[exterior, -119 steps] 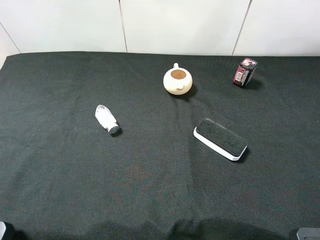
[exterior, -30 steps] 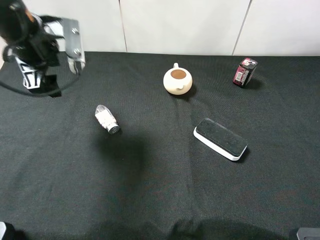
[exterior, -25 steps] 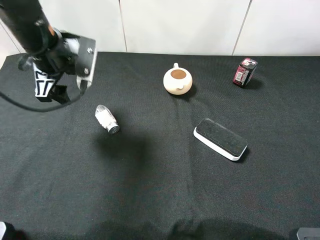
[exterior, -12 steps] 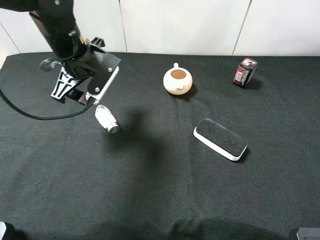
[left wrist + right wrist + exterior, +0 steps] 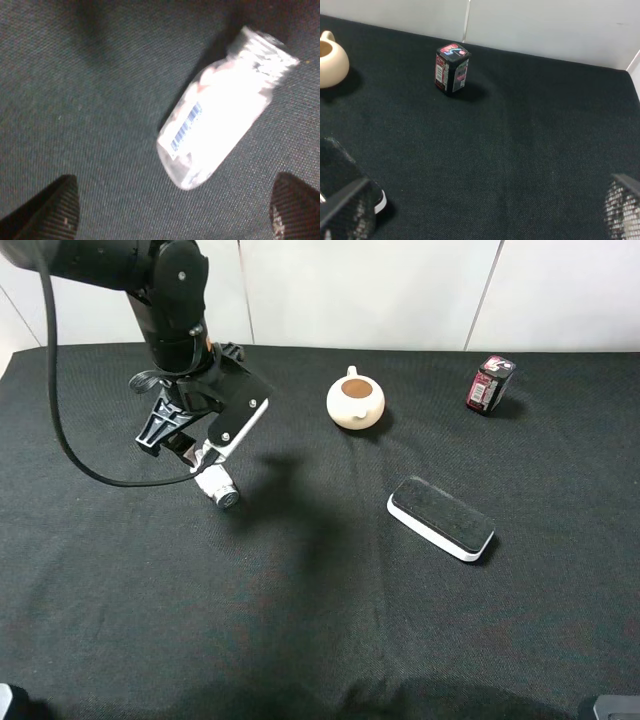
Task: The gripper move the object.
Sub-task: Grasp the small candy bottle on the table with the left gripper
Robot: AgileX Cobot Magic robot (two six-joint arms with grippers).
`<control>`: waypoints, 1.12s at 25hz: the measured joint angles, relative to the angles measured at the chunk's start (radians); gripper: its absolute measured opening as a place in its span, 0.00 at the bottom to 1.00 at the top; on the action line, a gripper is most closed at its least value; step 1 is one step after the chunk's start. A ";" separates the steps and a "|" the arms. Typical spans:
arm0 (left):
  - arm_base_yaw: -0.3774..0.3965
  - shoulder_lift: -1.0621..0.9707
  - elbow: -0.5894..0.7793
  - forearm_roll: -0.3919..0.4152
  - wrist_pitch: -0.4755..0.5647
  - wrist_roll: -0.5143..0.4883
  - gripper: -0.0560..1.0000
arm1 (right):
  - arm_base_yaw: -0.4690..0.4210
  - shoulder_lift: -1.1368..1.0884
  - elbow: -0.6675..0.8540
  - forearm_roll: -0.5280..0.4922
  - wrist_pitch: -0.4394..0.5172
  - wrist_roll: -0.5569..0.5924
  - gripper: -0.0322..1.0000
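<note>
Shows the left end effector (image 5: 197, 450) swung in from the far-left corner of the surface (image 5: 300, 620) over the last few seconds, now hanging low over the object (image 5: 219, 486). Finds that small white bottle unshifted, lying on its side in the left half of the cloth, grey cap toward 5 o'clock in the high view.

Catches the jaws released and spread wide, grasping nothing. From the wrist view, places one dark fingertip (image 5: 50, 210) to each side of the bottle (image 5: 220, 107), with bare cloth between and no contact visible.

Puts the task, by the look of it, at the end of the approach: reach made, final descent, closing, lifting and the move itself all left to do.

Leaves the right end effector (image 5: 485, 210) out of play, likewise open and empty.

Farther out: cream teapot (image 5: 355, 402) at 2 o'clock of the object, black-and-white block (image 5: 441, 518) at 3 o'clock, dark red box (image 5: 490, 384) beyond, between 2 and 3 o'clock, all well apart from the bottle.
</note>
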 joint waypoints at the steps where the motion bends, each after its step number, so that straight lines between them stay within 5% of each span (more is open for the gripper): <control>1: 0.000 0.002 -0.006 0.000 0.003 0.016 0.83 | 0.000 0.000 0.000 0.000 0.000 0.000 0.70; 7: 0.000 0.014 -0.010 0.000 0.025 0.116 0.83 | 0.000 0.000 0.000 0.000 0.000 0.000 0.70; 28: -0.023 0.126 -0.012 0.005 0.057 0.204 0.83 | 0.000 0.000 0.000 0.000 0.000 0.000 0.70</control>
